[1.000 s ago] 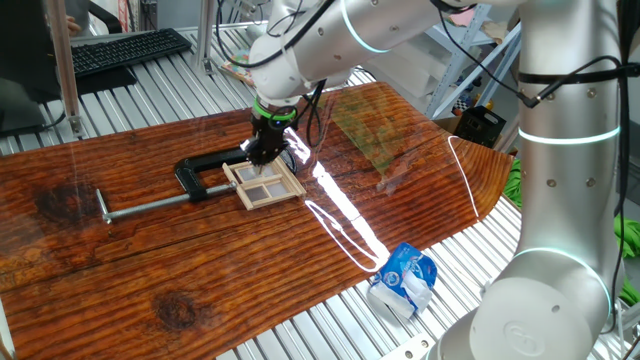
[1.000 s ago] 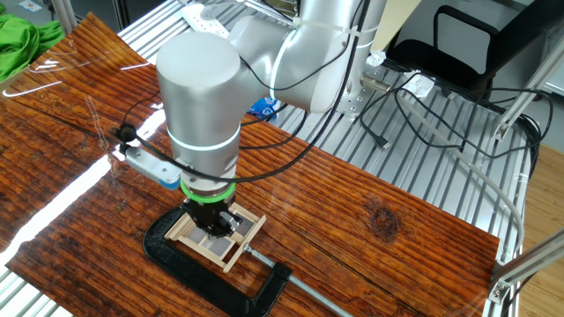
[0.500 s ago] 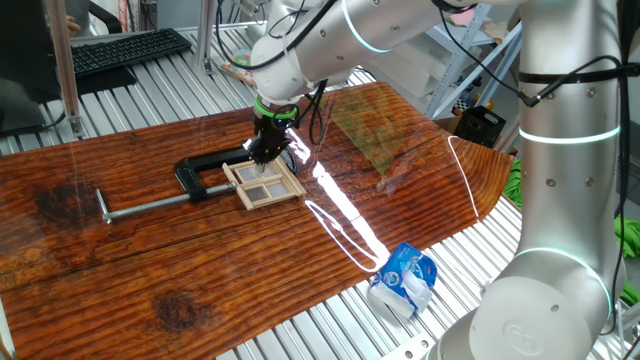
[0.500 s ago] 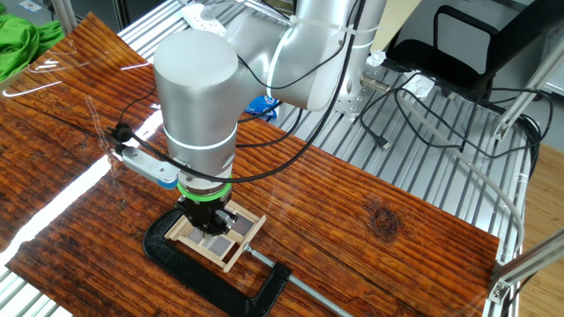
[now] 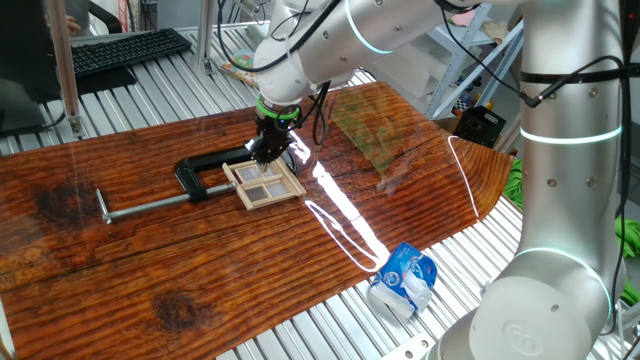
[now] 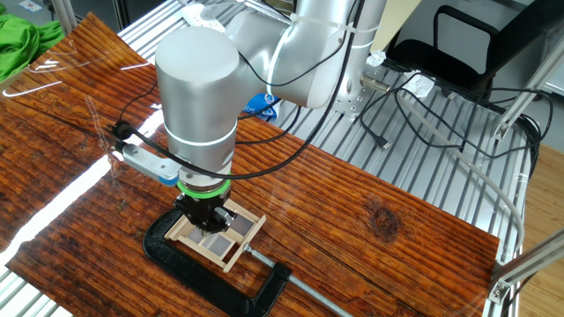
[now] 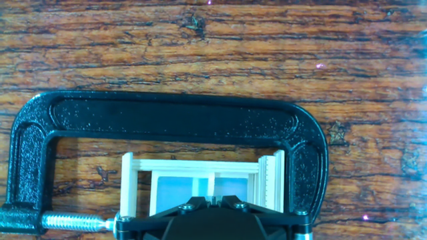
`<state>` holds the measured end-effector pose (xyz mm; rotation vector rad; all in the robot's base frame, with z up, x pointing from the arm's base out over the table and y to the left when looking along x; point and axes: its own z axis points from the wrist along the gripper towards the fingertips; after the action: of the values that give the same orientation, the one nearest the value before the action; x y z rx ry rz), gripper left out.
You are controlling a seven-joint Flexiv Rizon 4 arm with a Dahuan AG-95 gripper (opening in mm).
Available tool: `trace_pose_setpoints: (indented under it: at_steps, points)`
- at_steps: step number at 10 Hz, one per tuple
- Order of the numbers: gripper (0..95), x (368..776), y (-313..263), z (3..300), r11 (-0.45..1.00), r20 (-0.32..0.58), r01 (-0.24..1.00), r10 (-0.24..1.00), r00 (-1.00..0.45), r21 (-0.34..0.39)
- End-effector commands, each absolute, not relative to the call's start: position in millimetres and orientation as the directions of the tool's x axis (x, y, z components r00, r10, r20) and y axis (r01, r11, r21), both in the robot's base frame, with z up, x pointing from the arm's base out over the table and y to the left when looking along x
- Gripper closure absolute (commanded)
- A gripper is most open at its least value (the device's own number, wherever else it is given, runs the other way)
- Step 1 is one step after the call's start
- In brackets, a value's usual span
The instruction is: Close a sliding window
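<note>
A black clamp [image 7: 160, 123] grips the sliding window [image 5: 264, 182] on the worktop [image 5: 150, 260] so it resists pushing, while the end effector [image 6: 204, 217], finger state hidden, hangs just above the window's 12 o'clock edge.

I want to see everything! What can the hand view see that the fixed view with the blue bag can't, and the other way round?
Only the hand view shows the clamp's rough black surface and its screw thread up close. Only the fixed view shows most of the arm, the keyboard and the blue bag. Both show the sliding window held in the clamp on the wooden table.
</note>
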<state>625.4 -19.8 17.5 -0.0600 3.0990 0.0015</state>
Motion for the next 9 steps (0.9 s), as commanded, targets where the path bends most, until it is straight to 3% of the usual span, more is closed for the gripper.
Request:
trace_pose_setpoints:
  at_steps: [1,9]
  points:
    - [95.0,625.7,-20.6,18.0,0.999,-0.046,-0.049,-0.049,-0.998,0.001]
    - [95.0,624.5,-15.1,15.9,1.0,-0.044,0.002,0.002,-0.999,0.01]
